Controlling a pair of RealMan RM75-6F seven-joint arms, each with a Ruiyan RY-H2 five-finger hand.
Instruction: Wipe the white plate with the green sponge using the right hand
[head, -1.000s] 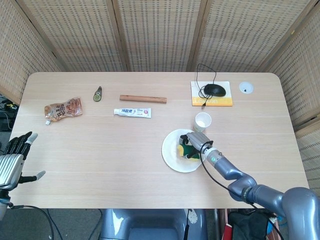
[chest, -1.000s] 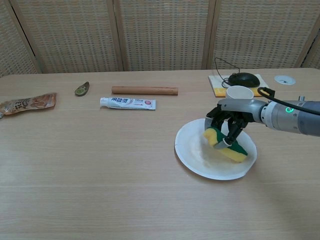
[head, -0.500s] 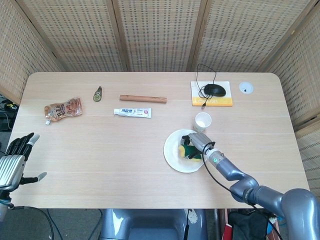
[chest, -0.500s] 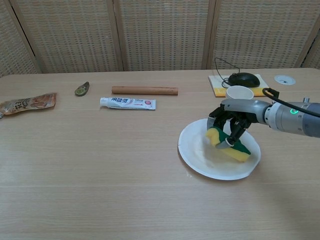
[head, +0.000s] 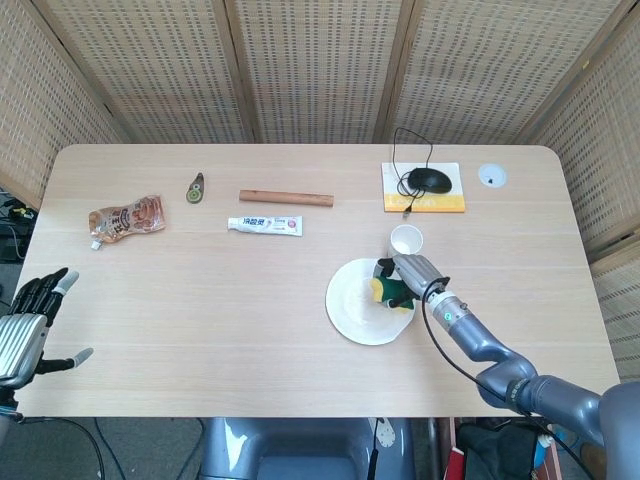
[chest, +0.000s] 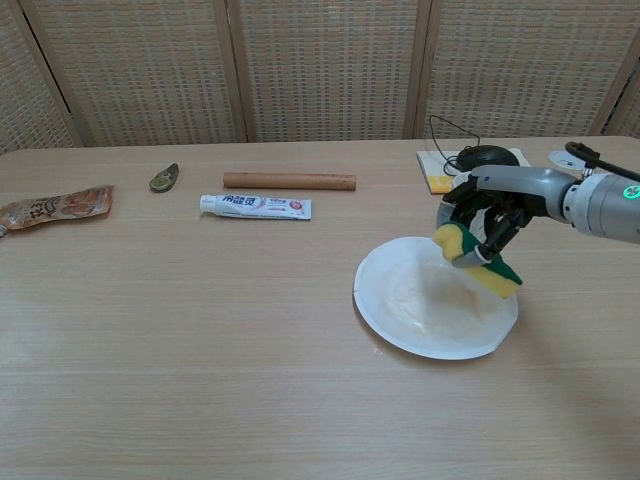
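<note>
The white plate lies on the table right of centre. My right hand grips the green and yellow sponge and holds it lifted over the plate's far right rim, tilted, apart from the plate's surface. My left hand hangs off the table's left edge with its fingers spread and nothing in it; the chest view does not show it.
A white paper cup stands just behind the right hand. Farther back lie a black mouse on a yellow pad, a toothpaste tube, a brown stick, a snack pouch and a small green item.
My right hand has lifted the sponge off the plate's middle and carried it up and to the right, toward the cup. The plate shifted slightly right. The left hand stayed put.
</note>
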